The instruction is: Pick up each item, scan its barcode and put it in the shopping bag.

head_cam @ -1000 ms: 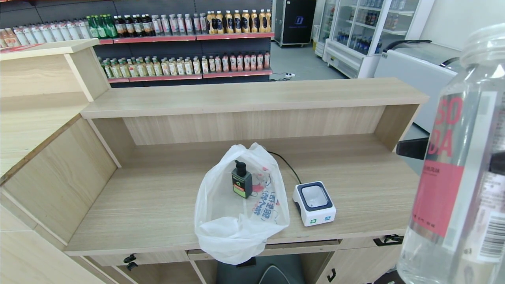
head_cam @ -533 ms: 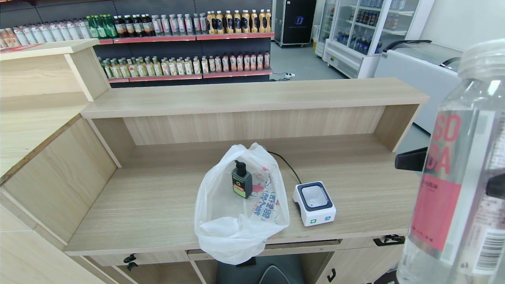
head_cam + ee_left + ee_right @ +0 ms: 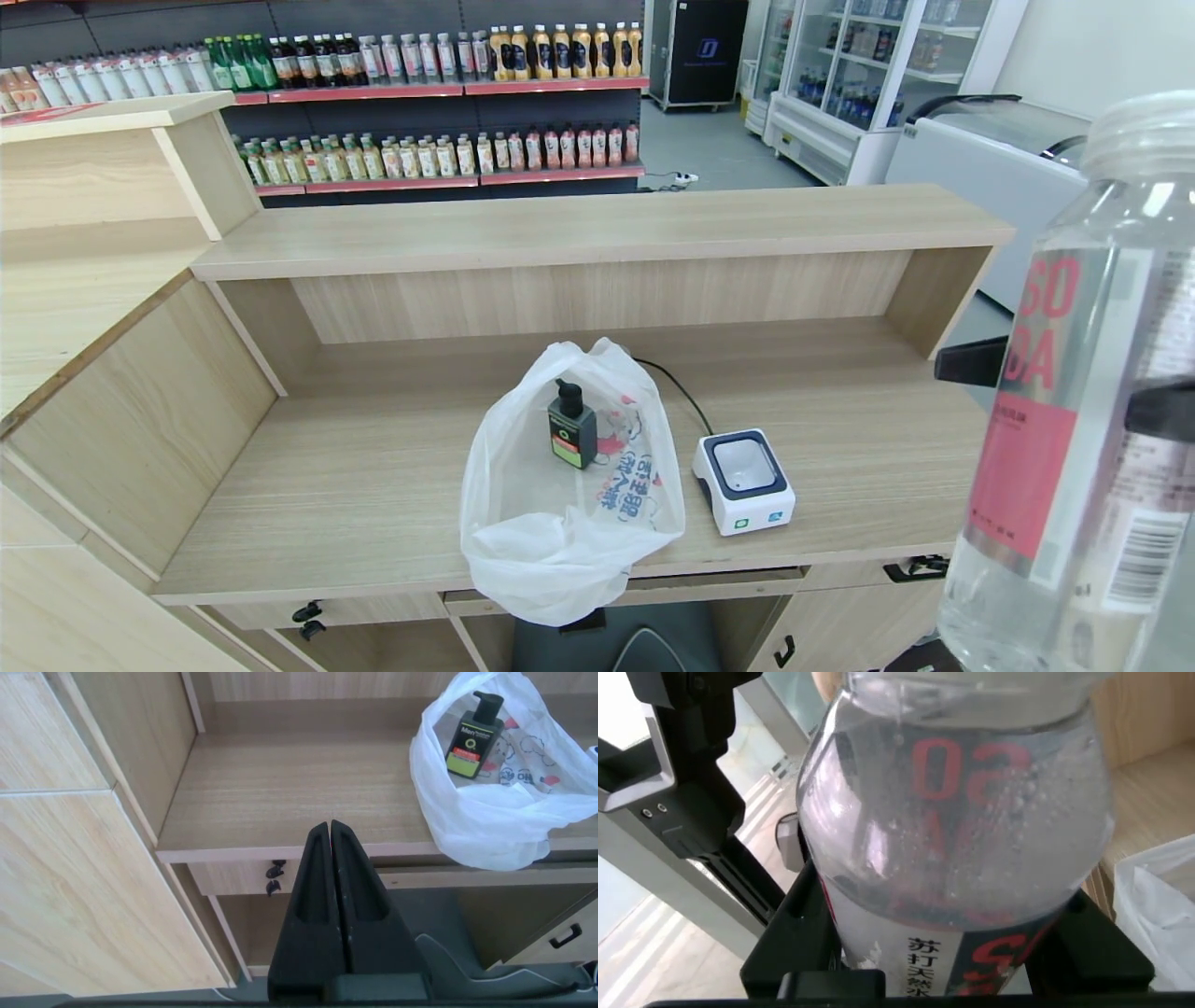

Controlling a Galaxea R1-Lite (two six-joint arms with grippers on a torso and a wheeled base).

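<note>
A clear soda bottle (image 3: 1074,392) with a pink label and a white cap stands upright close to the camera at the right, off the counter's right end. My right gripper (image 3: 1064,387) is shut on it, a black finger (image 3: 971,361) showing on each side. In the right wrist view the bottle (image 3: 962,831) sits between the fingers (image 3: 799,924). A white shopping bag (image 3: 569,523) lies open on the counter with a black pump bottle (image 3: 571,427) inside. A white scanner (image 3: 744,479) sits to its right. My left gripper (image 3: 330,835) is shut and empty, below the counter's front edge.
The wooden counter (image 3: 373,485) has a raised back ledge (image 3: 597,233) and a side wall on the left. The scanner's black cable (image 3: 677,387) runs toward the back. Drawers with black handles (image 3: 920,566) sit under the front edge. Drink shelves and fridges stand behind.
The soda bottle in my right gripper has come down a little and shifted slightly left. The bag, scanner and left gripper have not moved.
</note>
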